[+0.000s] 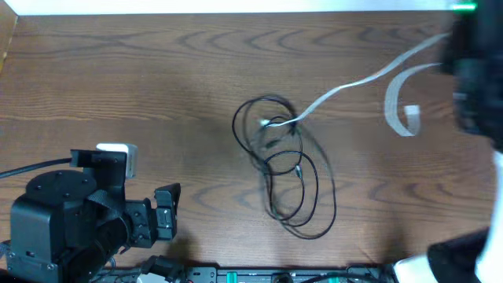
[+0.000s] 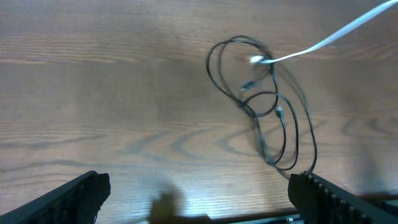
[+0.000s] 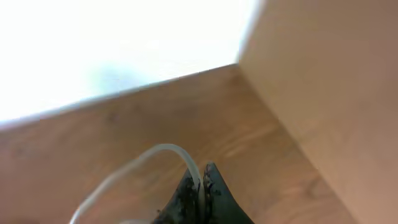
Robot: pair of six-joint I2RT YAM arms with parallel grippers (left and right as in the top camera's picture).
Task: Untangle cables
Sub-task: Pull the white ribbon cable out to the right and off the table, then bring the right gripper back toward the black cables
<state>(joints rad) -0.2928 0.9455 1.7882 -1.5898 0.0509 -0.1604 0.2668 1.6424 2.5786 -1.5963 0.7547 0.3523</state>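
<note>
white cord (image 1: 354, 81), clamped in closed right end effector (image 3: 200, 179), runs upper-right from black cord (image 1: 267, 161); open left end effector (image 1: 167, 211) lies lower-left, nearer.

Even warm light; glare washes out right wrist top; slight blur

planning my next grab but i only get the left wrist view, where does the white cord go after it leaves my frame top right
observer: up to the right hand, which is shut on the white cord near the far right corner of the table.
operator: any slack past that hand
observer: yes, a loose end curls back toward the middle, apart from the black cord.
</note>
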